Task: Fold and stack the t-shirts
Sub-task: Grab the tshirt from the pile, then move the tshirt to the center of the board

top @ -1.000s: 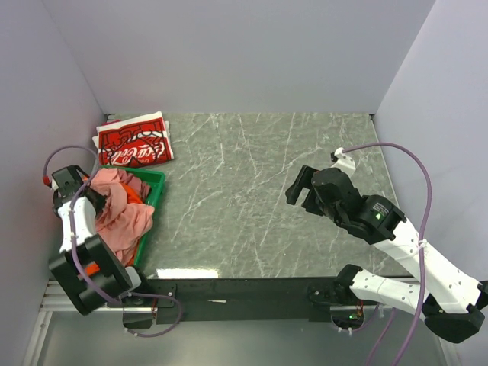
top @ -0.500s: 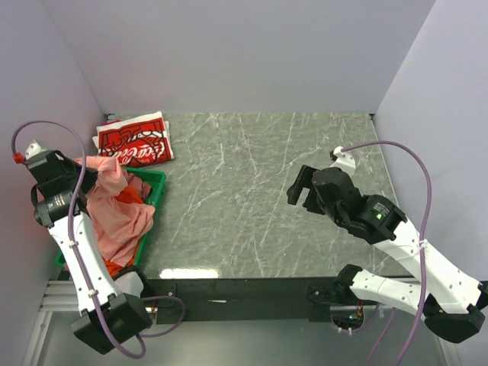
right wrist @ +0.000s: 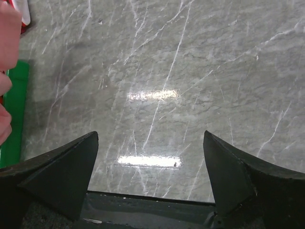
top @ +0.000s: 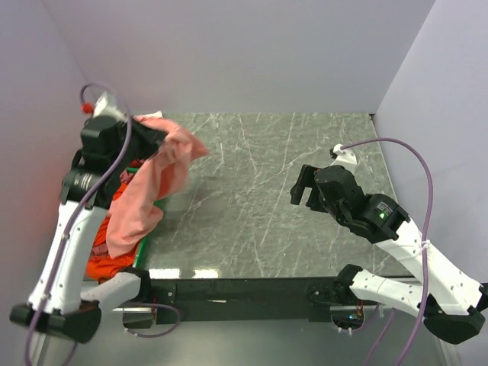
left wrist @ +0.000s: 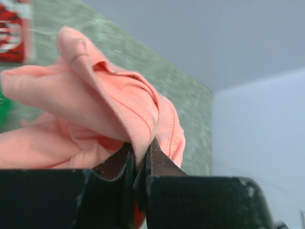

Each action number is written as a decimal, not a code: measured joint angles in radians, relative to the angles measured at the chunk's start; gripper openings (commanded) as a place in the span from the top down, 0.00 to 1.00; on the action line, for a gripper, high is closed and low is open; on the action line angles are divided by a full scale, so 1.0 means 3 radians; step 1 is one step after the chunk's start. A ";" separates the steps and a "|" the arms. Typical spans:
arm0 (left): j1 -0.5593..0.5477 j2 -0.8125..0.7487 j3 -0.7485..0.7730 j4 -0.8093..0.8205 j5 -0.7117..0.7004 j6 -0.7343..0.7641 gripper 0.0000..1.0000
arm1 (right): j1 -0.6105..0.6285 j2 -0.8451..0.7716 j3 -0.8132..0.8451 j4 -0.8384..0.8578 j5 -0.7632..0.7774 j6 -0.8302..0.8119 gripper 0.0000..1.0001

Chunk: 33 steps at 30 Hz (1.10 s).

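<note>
From above, the left gripper is held high over the far-left corner of the grey-green marbled table top. A plain salmon-pink cotton t-shirt hangs from it in a long drape that reaches back toward the near-left edge. Below that drape, at the near-left edge, lies a bunched bright orange t-shirt.

The left wrist camera shows what the overhead view hides. The two dark fingers are pinched tight on a ribbed, stitched edge of the salmon-pink shirt, and the cloth bulges above them. In that view's top-left corner is a red-and-white printed cloth lying on the table, too blurred for any lettering to be read.

The right gripper hovers over the right half of the table and holds nothing. Its wrist camera shows the jaws spread wide over bare marble with light glare. At that frame's left edge are a strip of green plastic crate and a blur of pink cloth.
</note>
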 measured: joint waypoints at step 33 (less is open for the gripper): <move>-0.0598 0.0362 -0.1216 -0.0156 -0.0514 0.0284 0.28 | -0.0364 0.0039 -0.1282 0.0430 -0.0150 0.0657 0.02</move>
